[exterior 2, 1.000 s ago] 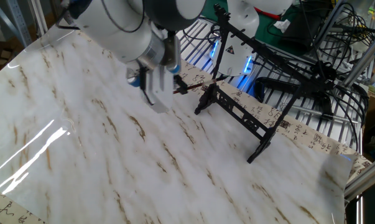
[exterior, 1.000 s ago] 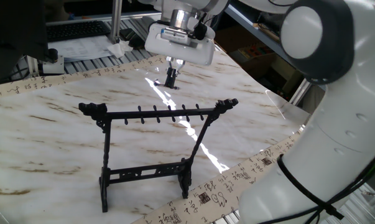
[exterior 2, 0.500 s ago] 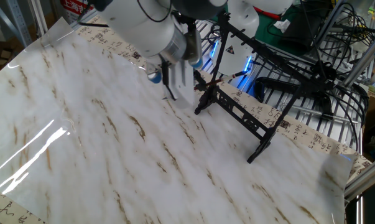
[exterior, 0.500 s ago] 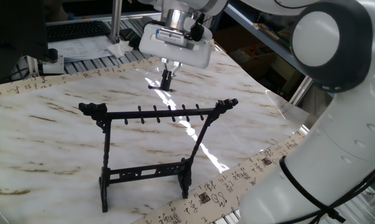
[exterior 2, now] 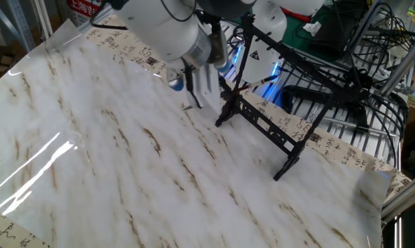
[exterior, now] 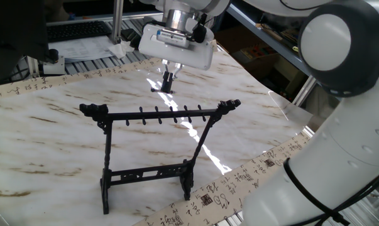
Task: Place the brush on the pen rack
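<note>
Your arm swung across the table toward the upper centre of the frame, carrying the gripper [exterior: 168,80] a little further left than half a second before. The pen rack [exterior: 158,115] stood unmoved at centre. The fingers looked nearly closed around the brush [exterior 2: 252,84], its thin shaft poking out level near the rack's end; you had lifted it, not yet hung it.

The claw [exterior: 168,80] hangs over the marble table [exterior: 44,125], beyond the black pen rack [exterior: 158,115].
</note>
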`<control>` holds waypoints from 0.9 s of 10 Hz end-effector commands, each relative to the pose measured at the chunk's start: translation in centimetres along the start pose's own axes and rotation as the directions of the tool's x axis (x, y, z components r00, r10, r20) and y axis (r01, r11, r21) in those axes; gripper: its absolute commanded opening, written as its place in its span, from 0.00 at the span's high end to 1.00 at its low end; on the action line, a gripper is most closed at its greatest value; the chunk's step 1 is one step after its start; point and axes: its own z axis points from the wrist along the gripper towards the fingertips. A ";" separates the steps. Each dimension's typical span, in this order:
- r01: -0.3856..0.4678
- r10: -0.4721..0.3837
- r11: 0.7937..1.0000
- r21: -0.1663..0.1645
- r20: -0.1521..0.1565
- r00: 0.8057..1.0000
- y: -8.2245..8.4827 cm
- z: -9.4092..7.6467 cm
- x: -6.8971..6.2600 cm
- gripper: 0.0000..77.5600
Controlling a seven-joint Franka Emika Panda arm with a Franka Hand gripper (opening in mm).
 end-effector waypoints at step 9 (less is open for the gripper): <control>0.100 -0.106 0.993 0.061 0.095 0.990 -0.1 1.7 1.8 0.99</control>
